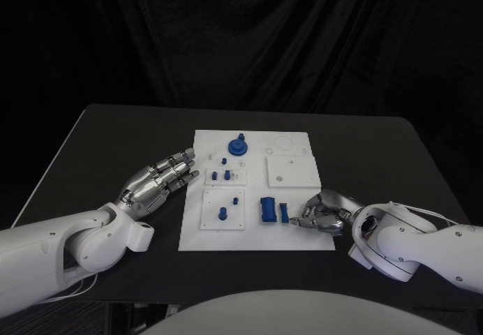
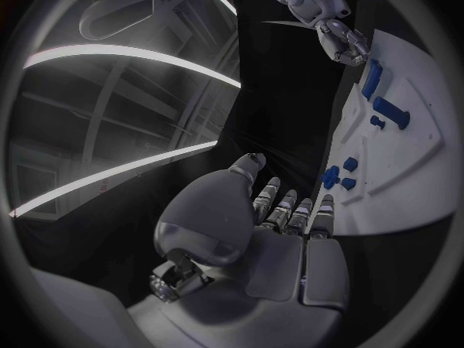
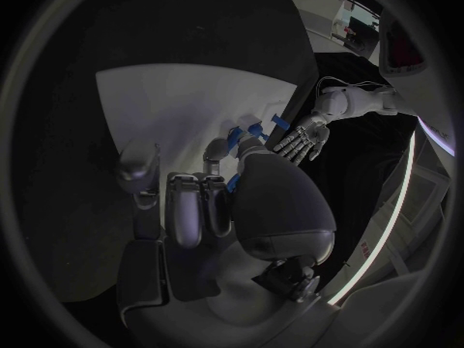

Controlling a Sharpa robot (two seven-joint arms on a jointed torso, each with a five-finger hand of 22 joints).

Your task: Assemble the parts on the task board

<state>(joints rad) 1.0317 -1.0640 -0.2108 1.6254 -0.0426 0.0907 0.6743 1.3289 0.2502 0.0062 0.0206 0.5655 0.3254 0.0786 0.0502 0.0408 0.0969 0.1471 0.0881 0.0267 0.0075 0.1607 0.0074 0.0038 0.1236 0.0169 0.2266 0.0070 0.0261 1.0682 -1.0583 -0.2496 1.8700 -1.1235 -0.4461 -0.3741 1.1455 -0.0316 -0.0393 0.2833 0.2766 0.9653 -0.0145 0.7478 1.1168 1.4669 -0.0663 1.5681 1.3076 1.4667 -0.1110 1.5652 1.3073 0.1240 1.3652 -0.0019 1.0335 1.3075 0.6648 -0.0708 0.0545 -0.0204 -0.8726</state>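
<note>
A: Where's the task board (image 1: pixel 292 237)?
B: Mid-table, white, w/ blue parts (image 1: pixel 268 209) on it.
A: Left hand (image 1: pixel 159 181)?
B: Above the table just beside the board's left edge — fingers apart, holding nothing.
A: Right hand (image 1: pixel 320 215)?
B: At the board's near right corner — fingertips closed near a small blue piece (image 1: pixel 285 212).

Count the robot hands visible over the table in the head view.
2: the left hand is beside the task board's left edge; the right hand is at its near right corner.
</note>
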